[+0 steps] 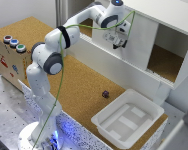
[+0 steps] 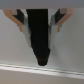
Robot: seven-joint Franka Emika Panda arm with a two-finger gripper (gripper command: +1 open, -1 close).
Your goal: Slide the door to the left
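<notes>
**Gripper at the door's middle, cabinet half open**

Exterior view: the gripper (image 1: 117, 44) hangs in front of the white cabinet (image 1: 166, 12), with its fingers (image 1: 115, 46) up against the door (image 1: 131, 42). The door is a plain white panel standing upright in the cabinet front; the fingers sit near the middle of the door's width, about mid-height. Contact looks likely, but the picture is too coarse to confirm it. Beyond the door, away from the fingers toward the exterior view's right, the cabinet's compartment stands open and its brown floor shows.

Finger state: they are apart. The wrist view shows the two fingers at the top with a dark tapering object between them, against a pale flat surface, with a light rail line running below the tip.

Below and well apart from the fingers: a shallow white tray (image 1: 125, 120) on the cork table (image 1: 84, 85), and a small dark object (image 1: 105, 93) to the left of the tray. A green cable (image 1: 61, 80) trails down the arm.
</notes>
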